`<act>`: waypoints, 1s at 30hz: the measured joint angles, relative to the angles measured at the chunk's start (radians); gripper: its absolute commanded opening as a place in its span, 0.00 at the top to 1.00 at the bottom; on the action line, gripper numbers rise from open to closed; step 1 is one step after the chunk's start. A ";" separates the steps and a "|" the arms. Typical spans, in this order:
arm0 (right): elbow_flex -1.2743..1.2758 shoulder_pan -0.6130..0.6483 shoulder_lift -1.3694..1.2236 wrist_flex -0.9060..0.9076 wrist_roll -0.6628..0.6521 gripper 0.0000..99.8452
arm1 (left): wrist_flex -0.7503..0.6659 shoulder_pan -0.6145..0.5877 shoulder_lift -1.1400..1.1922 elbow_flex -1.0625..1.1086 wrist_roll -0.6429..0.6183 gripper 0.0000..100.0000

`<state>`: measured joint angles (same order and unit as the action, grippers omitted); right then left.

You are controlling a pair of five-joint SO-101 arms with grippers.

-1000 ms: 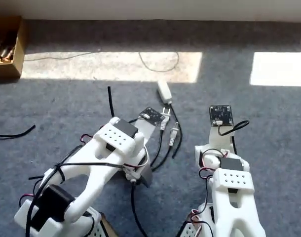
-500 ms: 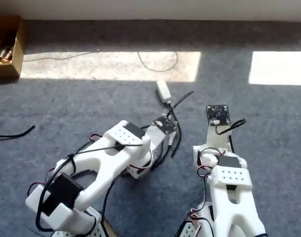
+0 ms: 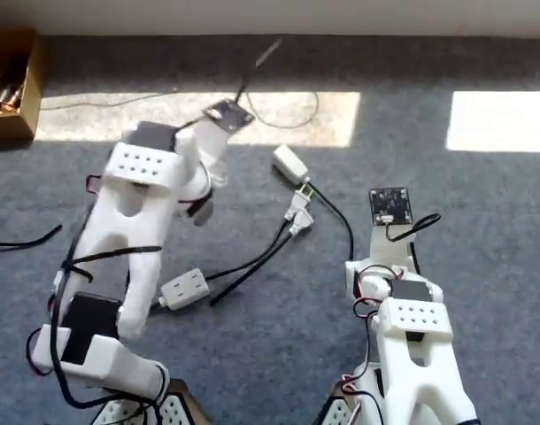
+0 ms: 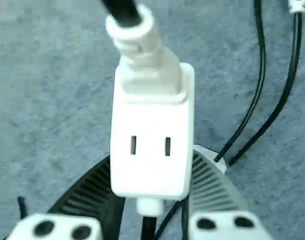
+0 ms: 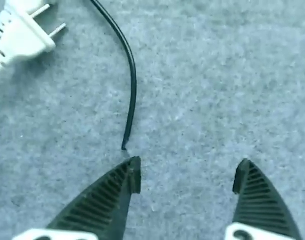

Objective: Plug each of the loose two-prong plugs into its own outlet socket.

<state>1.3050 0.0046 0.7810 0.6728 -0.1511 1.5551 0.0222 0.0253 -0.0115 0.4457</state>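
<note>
My left gripper swung back and slightly left, jaws clamping a white plastic two-slot socket block, right gripper gaping wide, empty.

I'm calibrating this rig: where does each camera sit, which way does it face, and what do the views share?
High view: fixed above the arms, looking down over the grey carpet; shows the left arm and right arm.
Left wrist view: on the left arm, looking past the left gripper at an outlet socket.
Right wrist view: looks down past the open right gripper at a plug and black cord.
Shared: that black cord also shows in the high view.
</note>
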 measured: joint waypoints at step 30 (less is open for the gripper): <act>0.000 0.043 0.000 0.000 0.000 0.70 | 0.049 -1.043 0.905 -0.979 0.388 0.66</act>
<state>1.3050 0.0476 0.7810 0.6728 -0.1511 1.6042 -1.0211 0.9306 -0.9904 0.8339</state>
